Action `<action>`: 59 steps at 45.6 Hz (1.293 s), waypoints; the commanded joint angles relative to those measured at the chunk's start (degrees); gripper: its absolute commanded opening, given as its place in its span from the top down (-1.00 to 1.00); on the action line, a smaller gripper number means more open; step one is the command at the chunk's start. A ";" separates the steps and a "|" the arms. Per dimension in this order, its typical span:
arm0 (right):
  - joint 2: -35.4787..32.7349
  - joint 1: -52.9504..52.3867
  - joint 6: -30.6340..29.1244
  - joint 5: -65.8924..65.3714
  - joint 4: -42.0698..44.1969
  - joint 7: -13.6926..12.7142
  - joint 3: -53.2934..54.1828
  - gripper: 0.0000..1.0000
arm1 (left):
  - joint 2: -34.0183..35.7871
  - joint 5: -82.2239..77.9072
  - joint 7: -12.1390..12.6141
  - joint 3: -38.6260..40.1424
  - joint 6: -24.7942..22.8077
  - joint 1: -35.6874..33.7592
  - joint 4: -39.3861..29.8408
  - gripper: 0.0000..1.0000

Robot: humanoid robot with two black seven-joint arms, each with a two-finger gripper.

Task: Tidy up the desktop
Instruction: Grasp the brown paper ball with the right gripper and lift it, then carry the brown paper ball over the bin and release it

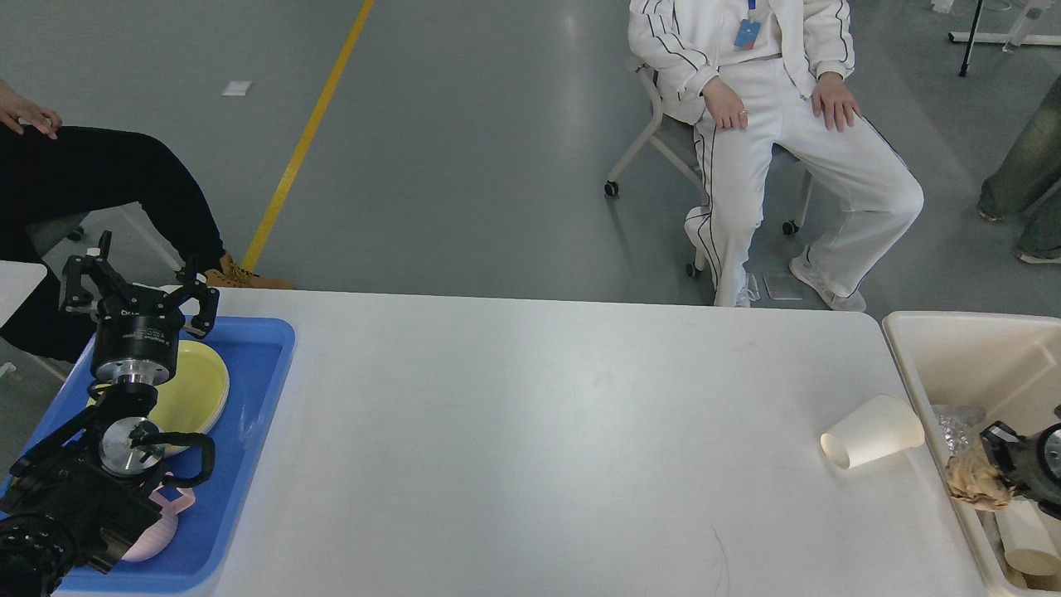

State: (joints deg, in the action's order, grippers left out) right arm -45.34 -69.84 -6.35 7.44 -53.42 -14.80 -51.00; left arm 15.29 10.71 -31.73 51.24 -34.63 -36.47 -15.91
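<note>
The white desktop (pixel 530 448) fills the lower view. A white paper cup (pixel 872 430) lies on its side near the right edge. My right gripper (pixel 991 473) is at the far right, shut on a crumpled brown paper wad (pixel 976 486), held over the cream bin (pixel 953 348). My left gripper (pixel 139 286) is open and empty, raised over the far end of the blue tray (pixel 249 398), which holds a yellow plate (pixel 196 390) and a pink item (pixel 157 531).
The cream bin holds crumpled clear plastic (pixel 951 423) and a paper cup (pixel 1026 539). A person in white (pixel 771 124) sits on a chair beyond the table. Another person's legs (pixel 108 182) are at the far left.
</note>
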 commanded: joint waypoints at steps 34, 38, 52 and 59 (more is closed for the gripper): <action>10.18 -36.42 -30.48 0.38 -1.25 -0.23 0.55 1.00 | 0.00 -0.08 0.00 0.00 0.00 0.00 0.00 -0.92; 13.26 -37.39 -29.69 0.47 -0.46 -0.23 0.29 1.00 | 0.00 0.01 0.00 0.00 0.00 0.00 0.00 -0.92; 13.79 -24.31 -12.21 0.38 10.08 -0.32 -0.50 1.00 | 0.00 -0.08 0.00 0.00 0.00 0.00 0.00 -0.92; 12.57 -14.03 -6.31 0.47 16.93 -0.32 -0.42 1.00 | 0.00 -0.08 0.00 0.00 0.00 0.00 0.00 -0.92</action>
State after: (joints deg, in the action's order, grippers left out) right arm -31.74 -91.05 -16.78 7.90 -41.54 -15.11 -51.50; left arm 15.28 10.71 -31.73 51.24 -34.63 -36.47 -15.91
